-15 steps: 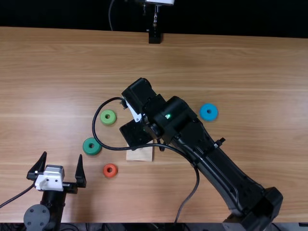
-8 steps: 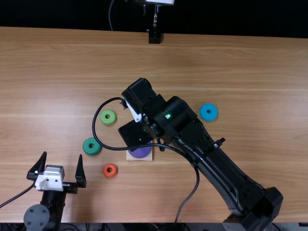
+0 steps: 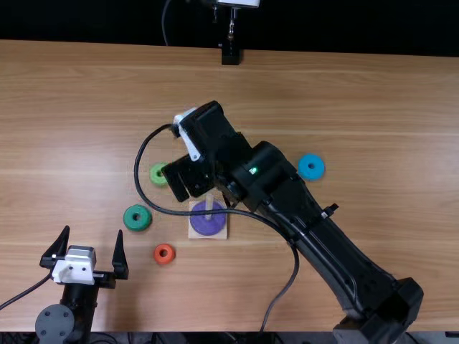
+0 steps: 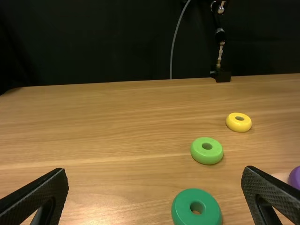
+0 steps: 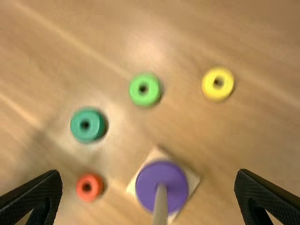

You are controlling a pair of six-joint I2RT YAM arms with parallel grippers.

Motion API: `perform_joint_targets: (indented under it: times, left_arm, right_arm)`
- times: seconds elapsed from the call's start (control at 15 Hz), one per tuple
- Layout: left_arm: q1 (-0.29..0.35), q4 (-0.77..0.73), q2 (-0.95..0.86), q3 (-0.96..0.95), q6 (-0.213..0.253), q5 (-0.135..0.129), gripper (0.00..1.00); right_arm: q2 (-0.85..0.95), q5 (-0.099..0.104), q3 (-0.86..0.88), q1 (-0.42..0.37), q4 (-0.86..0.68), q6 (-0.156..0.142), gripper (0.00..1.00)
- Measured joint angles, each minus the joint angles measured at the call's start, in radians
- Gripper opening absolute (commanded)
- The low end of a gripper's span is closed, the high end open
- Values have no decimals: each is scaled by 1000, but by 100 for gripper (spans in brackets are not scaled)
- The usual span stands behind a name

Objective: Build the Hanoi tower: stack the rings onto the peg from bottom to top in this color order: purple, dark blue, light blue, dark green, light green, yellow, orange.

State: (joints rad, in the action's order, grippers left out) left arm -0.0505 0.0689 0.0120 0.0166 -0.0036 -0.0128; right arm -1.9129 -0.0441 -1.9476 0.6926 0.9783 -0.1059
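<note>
The purple ring [image 3: 208,225] lies flat around the peg [image 3: 209,201], down on its pale square base [image 3: 193,233]. The right arm's cable [image 3: 158,208] crosses above it in the top view. The right gripper [image 3: 188,176] is over the area just beyond the peg, its fingers spread wide with nothing between them. The light green ring [image 3: 157,173] is partly covered by that gripper in the top view. The dark green ring [image 3: 137,218] sits left of the base, and the orange ring [image 3: 164,254] is near the base, closer to the counter's [image 3: 344,251] near edge. The yellow ring [image 5: 218,84] rests apart from the light green one. Well to the right, past the right arm, lies a blue ring [image 3: 311,167]. The left gripper [image 3: 93,231] is at the near left, wide open and holding nothing.
</note>
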Motion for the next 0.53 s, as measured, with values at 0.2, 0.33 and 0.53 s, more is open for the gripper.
perform_joint_targets:
  times: [0.2,0.33,0.53]
  left_arm:
    - [0,1,0,0,0,0,100]
    - [0,1,0,0,-1,0,100]
    - [0,1,0,0,0,0,100]
  right_arm:
    - [1,5,122,-126,-161,4,100]
    - [1,11,257,-182,-265,7,100]
    - [63,10,496,-220,-297,20,100]
